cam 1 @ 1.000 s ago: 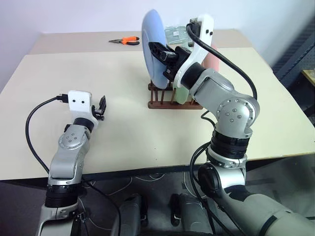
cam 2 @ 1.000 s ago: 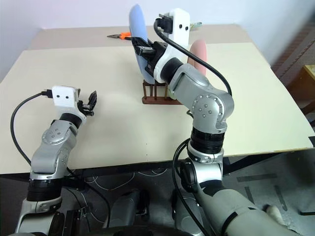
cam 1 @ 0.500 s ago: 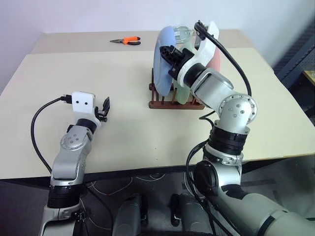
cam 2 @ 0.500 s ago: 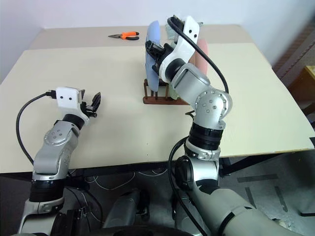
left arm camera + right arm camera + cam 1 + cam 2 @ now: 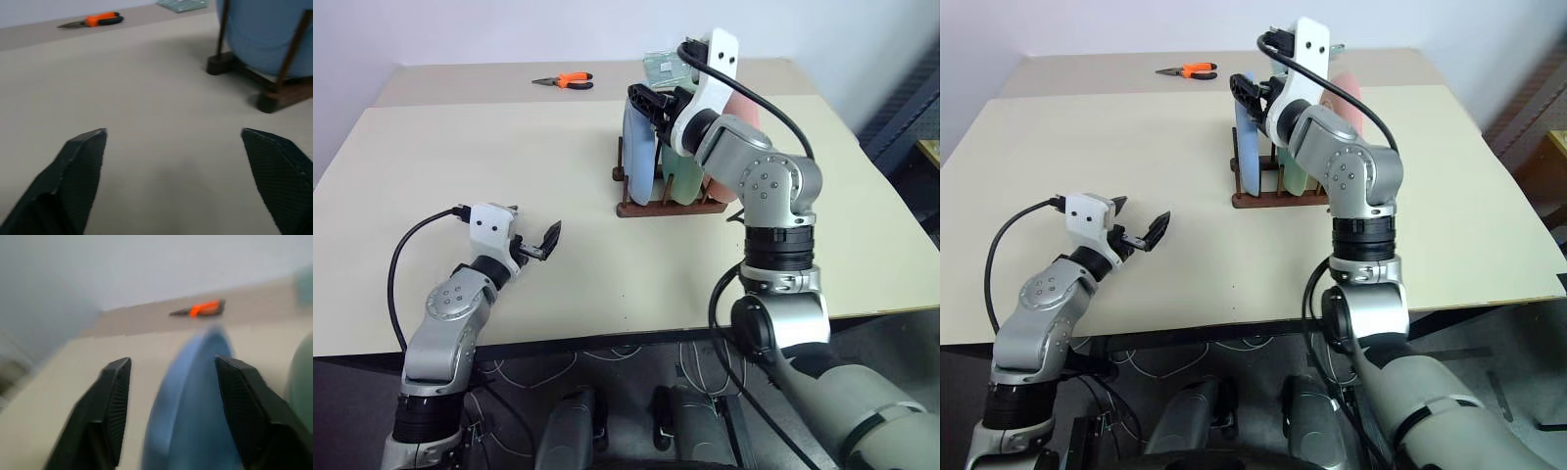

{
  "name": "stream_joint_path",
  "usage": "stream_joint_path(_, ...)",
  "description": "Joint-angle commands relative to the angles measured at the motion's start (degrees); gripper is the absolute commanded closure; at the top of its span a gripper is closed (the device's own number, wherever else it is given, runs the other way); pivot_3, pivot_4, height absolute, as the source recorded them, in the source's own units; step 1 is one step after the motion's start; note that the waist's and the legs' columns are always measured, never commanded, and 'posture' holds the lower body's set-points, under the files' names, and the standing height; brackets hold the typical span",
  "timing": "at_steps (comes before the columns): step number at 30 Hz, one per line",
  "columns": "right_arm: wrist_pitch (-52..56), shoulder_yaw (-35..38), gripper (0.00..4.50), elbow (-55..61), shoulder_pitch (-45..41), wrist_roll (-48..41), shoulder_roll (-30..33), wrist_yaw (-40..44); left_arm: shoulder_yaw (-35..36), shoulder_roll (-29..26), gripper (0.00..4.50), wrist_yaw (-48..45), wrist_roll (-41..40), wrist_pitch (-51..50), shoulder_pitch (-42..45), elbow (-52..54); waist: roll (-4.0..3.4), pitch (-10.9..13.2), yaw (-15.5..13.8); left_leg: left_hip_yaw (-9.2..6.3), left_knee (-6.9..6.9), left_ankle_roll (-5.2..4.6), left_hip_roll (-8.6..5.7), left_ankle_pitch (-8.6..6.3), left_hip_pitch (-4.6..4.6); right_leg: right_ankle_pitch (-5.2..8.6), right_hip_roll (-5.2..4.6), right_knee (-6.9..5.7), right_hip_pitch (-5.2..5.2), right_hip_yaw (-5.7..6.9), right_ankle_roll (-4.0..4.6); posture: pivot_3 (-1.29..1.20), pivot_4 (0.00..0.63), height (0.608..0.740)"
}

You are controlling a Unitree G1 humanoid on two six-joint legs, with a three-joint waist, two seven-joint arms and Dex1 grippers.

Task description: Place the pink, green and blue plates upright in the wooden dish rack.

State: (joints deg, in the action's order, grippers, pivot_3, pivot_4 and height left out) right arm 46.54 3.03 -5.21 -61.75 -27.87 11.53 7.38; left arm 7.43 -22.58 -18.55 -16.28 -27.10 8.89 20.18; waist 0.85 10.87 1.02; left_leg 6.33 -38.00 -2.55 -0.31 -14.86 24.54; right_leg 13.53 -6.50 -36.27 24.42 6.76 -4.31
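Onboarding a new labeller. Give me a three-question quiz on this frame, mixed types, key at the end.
1. True or false: the blue plate stands upright in the wooden dish rack.
2. The right gripper's jaws are: A) apart, astride the blue plate's rim; B) clamped on the pliers; C) shut over bare table.
3. Fill in: the left gripper is ____.

Key: 1 true; 2 A; 3 open.

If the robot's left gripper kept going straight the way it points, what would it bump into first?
Probably the dark brown wooden dish rack holding the round blue plate. The left gripper is open and points low across bare beige table toward the rack's near corner, though it might slip just past.
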Motion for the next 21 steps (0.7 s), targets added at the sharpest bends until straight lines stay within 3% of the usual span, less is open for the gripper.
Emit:
stream_joint_path(1,-7.7,-7.6,1.97,11.7,3.8,7.2,10.0,10.6,0.5,-0.3,0.00,-0.2,-0.5,-0.4,0.0,2.7,0.02,0.0,-0.2,0.00,0.00,-0.01,0.00,0.00,0.00,0.00,0.00,0.00,0.00,-0.01,0.00,0.00,0.150,0.740)
stream_joint_path(6,-9.9,-2.0,1.97,23.4,12.3,4.0,22.3,21.1,0.2,-0.8,0.00,-1.5,-0.8,-0.9,-0.3,2.5,0.03,0.0,-0.4,-0.02,-0.11,-0.11,-0.01,-0.07,0.04,0.01,-0.06,0.09,-0.10,0.02,-0.06,0.00,0.150,0.740)
stream_joint_path(13,-9.3,1.0,1.97,26.2,14.7,1.1,24.2,25.7,0.1,-0.9,0.00,-2.2,-0.5,-1.1,-0.4,2.5,0.00,0.0,-0.2,0.00,-0.11,-0.09,0.09,-0.07,-0.05,0.00,-0.03,0.04,-0.09,0.01,-0.03,0.00,0.150,0.740)
stream_joint_path(14,-7.6,8.7,1.97,26.2,21.2,-2.1,28.6,30.6,-0.7,-2.5,0.00,-4.2,0.2,-0.6,-1.1,1.6,0.04,0.0,-0.5,0.00,-0.11,-0.10,0.09,-0.07,-0.04,0.00,-0.05,0.04,-0.10,0.01,-0.03,0.00,0.150,0.740)
stream_joint_path(15,-8.1,15.7,1.97,25.1,33.6,-2.6,32.7,37.9,-1.3,-4.6,0.00,-6.9,0.6,-0.1,-2.2,0.5,0.18,-0.1,-1.8,0.00,-0.11,-0.11,0.07,-0.08,-0.01,0.00,-0.07,0.07,-0.10,0.02,-0.03,0.00,0.150,0.740)
stream_joint_path(17,-9.5,23.8,1.97,21.8,50.0,-3.7,36.7,46.4,-2.0,-7.7,0.00,-10.3,0.8,0.3,-3.5,-0.3,0.36,-0.3,-3.6,-0.48,-0.14,-0.31,0.08,-0.24,-0.05,0.12,-0.02,0.64,-0.69,0.31,-0.19,0.00,0.150,0.740)
stream_joint_path(20,-14.0,24.5,1.97,16.9,54.5,-4.2,35.7,46.6,-1.7,-9.2,0.00,-11.6,0.3,1.2,-4.0,-1.3,-0.52,0.0,-2.9,-0.03,-0.13,-0.72,-0.01,-0.49,0.05,0.13,-0.30,1.12,-1.05,0.13,-0.24,0.00,0.150,0.740)
stream_joint_path(21,-14.3,24.8,1.97,15.8,54.5,-5.0,35.1,46.4,-1.7,-9.2,0.00,-11.7,0.4,1.5,-4.1,-1.8,-0.66,0.0,-2.2,0.23,-0.22,-0.83,-0.04,-0.54,0.05,-0.10,-0.39,1.18,-1.00,0.02,-0.64,0.00,0.150,0.740)
